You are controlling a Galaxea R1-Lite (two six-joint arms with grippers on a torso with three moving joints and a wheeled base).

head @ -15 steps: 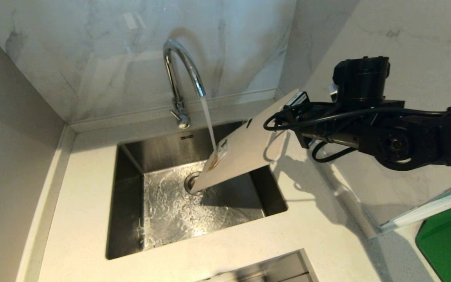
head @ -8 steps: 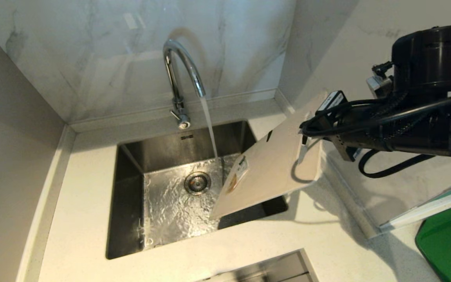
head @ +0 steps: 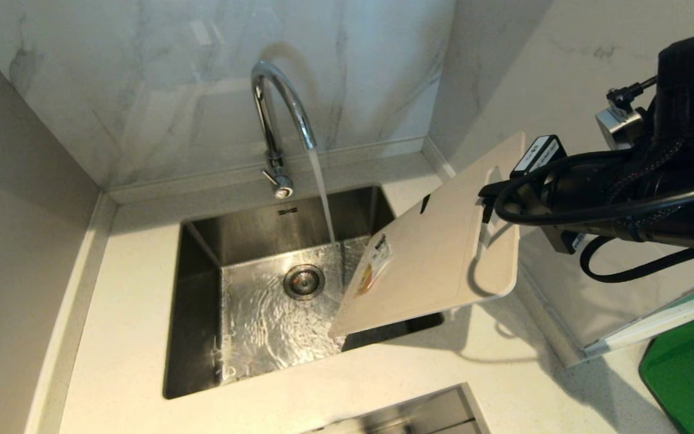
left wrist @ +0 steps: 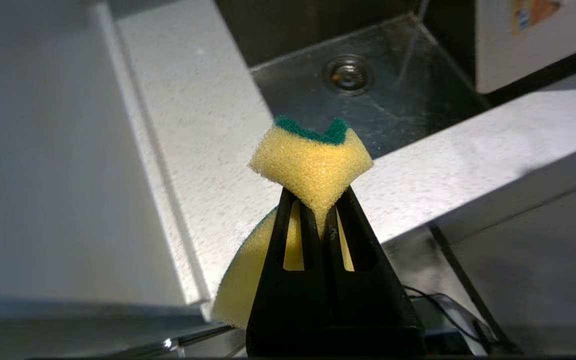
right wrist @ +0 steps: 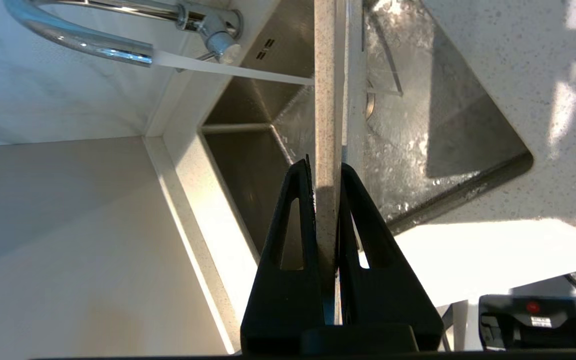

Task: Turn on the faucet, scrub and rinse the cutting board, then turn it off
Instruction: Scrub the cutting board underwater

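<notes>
Marble walls wrap a pale speckled table (head: 383,374) with a steel sink (head: 202,301) set in it, water swirling at the bottom. Faucet (head: 275,96) is running. Cutting board (head: 437,259) hangs tilted over the sink's right edge, beside the stream, the right claw (right wrist: 326,200) clamped on its edge. Left claw (left wrist: 318,210) is squeezed tight on a yellow-and-green sponge (left wrist: 313,160) near the table's front.
</notes>
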